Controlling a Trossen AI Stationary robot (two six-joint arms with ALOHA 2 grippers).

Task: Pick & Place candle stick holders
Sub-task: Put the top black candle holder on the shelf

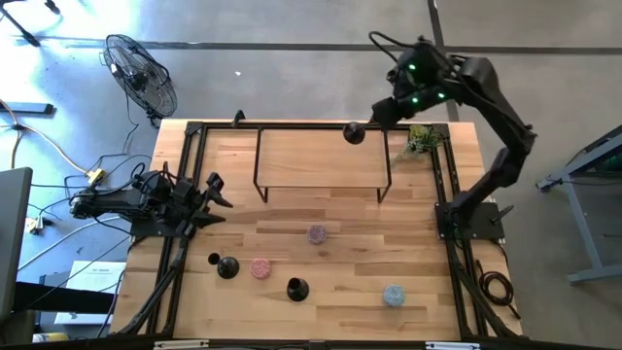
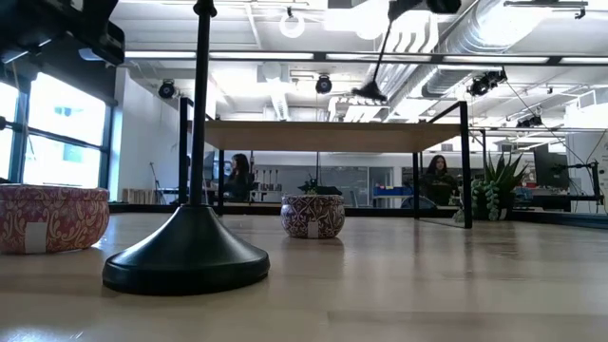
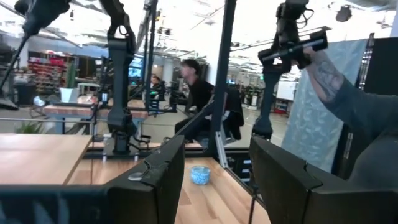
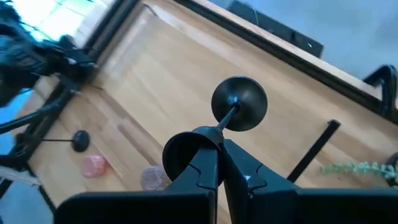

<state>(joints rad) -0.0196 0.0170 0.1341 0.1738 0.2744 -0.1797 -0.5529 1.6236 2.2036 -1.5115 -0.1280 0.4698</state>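
Matte-black candle stick holders [image 1: 296,288], pink [image 1: 259,267], purple-patterned [image 1: 317,233] and blue tins [image 1: 393,294], pale wood table [image 1: 321,311].

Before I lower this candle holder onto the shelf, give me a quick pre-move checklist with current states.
1. Right hand shut on the candle holder by its stem: ok.
2. Holder is over the raised shelf, near its back right corner: ok.
3. Holder upright: not ok, it hangs tilted.
4. Base clear of the small plant: ok.
5. Left hand parked at the table's left edge, open and empty: ok.
6. Two other holders remain on the table: ok.
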